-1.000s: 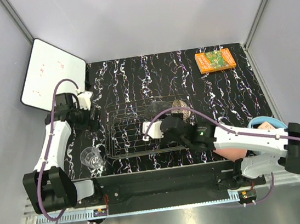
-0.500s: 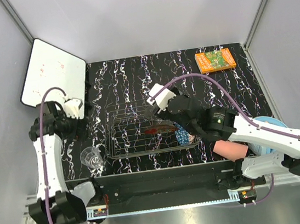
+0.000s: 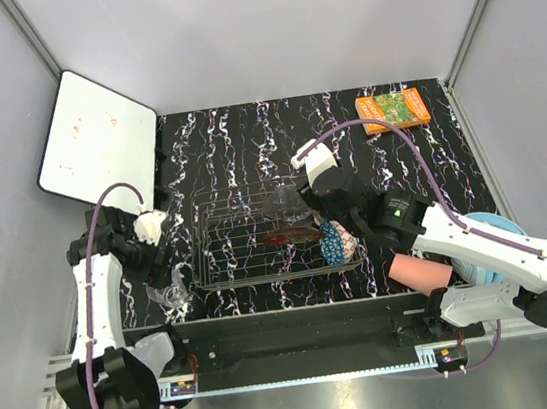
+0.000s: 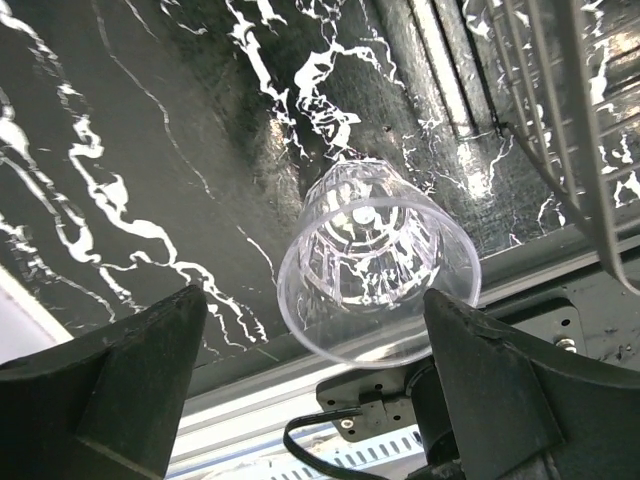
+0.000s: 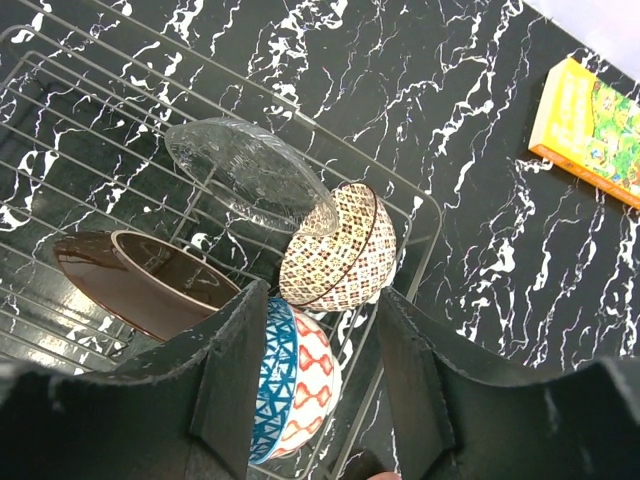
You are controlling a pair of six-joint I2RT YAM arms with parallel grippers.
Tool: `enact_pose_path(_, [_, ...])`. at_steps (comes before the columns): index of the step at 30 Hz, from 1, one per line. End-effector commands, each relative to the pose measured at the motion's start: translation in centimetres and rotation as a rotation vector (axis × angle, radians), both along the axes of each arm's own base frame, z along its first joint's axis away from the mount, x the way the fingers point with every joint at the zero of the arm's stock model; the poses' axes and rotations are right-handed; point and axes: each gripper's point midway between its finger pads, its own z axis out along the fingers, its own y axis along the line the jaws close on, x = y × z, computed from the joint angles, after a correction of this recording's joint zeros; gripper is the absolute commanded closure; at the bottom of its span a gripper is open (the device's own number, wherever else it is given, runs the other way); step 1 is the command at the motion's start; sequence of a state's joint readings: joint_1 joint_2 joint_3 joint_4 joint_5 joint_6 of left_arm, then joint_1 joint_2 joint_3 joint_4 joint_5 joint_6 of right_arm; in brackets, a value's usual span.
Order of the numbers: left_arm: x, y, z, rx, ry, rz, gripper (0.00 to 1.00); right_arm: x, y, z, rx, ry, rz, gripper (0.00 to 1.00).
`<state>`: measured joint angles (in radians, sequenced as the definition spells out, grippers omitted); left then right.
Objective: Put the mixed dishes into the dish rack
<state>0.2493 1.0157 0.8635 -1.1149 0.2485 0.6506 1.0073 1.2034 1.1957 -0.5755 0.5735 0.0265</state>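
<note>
The rack (image 3: 228,243) sits on the black table (image 3: 245,138), close to the front edge. Four dishes are in it. The glass bowl (image 5: 245,175) stands on its edge, tipped over to one side. The brown bowl (image 5: 340,245) is just beside it, on its side too, and the glass bowl's rim shows in front of it. The red dish (image 5: 130,285) stands on its edge nearer the front. The blue bowl (image 5: 290,375) is in the front right corner of the rack, next to the red dish.

The right pincer (image 5: 322,300) hangs over that end of the rack. Its two fingers are partly apart and hold nothing. The blue bowl shows in the gap between them, lower down.

The glass cup (image 4: 375,260) is on the table just left of the rack, near the front edge. Its open mouth faces the left wrist camera. The left pincer (image 4: 315,300) is right above it, with its fingers spread very wide, one on each side of the cup. They do not touch the cup.

The pink cup (image 3: 419,271) lies on its side on the table, right of the rack, partly under the right arm.

An orange book (image 3: 393,109) lies at the far right of the table, well away from the rack. A white board (image 3: 93,137) leans at the far left corner.
</note>
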Motion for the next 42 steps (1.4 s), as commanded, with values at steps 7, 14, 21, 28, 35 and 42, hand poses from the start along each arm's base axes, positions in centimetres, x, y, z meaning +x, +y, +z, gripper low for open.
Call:
enact_pose_path(7, [2.0, 0.9, -3.2, 0.012, 0.015, 0.010, 0.09, -0.5, 0.2, 1.4, 0.107, 0.003, -0.011, 0.48])
enact_pose_path(14, [2.4, 1.2, -5.2, 0.017, 0.044, 0.007, 0.29, -0.4, 0.7, 1.0, 0.104, 0.017, -0.006, 0.50])
enact_pose_path(21, [2.1, 1.0, -6.2, 0.002, 0.064, 0.004, 0.74, -0.4, 0.9, 0.6, 0.105, 0.032, -0.005, 0.52])
enact_pose_path(28, [2.9, 0.2, -3.5, -0.036, 0.007, 0.014, 1.00, -0.7, 2.4, 1.1, 0.155, 0.060, 0.030, 0.47])
enact_pose_path(35, [5.5, -3.1, 8.8, -0.203, -0.237, -0.018, 1.00, -2.7, 7.9, 3.7, 0.351, 0.158, 0.235, 0.02])
enact_pose_path(42, [5.6, -9.1, 18.8, -0.560, -0.316, -0.131, 1.00, -4.4, 11.4, 10.8, 0.828, 0.252, 0.451, 0.00])
